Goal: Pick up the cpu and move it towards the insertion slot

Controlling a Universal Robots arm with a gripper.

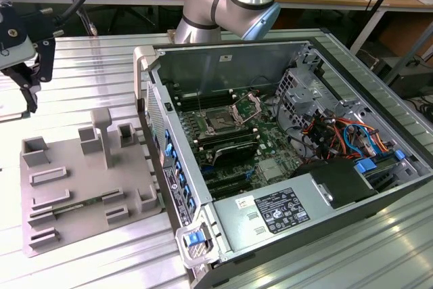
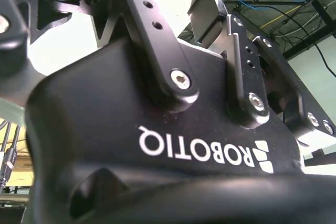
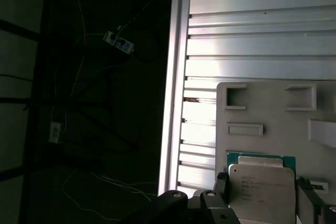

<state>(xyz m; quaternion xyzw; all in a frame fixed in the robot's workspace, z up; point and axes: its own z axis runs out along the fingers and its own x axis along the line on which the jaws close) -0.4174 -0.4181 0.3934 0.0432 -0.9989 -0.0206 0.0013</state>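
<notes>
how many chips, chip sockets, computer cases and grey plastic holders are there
chip, held in the claw: 1
chip socket: 1
computer case: 1
grey plastic holder: 1
total: 4

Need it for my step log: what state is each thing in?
gripper: jaws shut on the cpu.
cpu: held between the jaws, metal top showing.
insertion slot: empty, bracket hinged up.
computer case: side open, inside exposed.
</notes>
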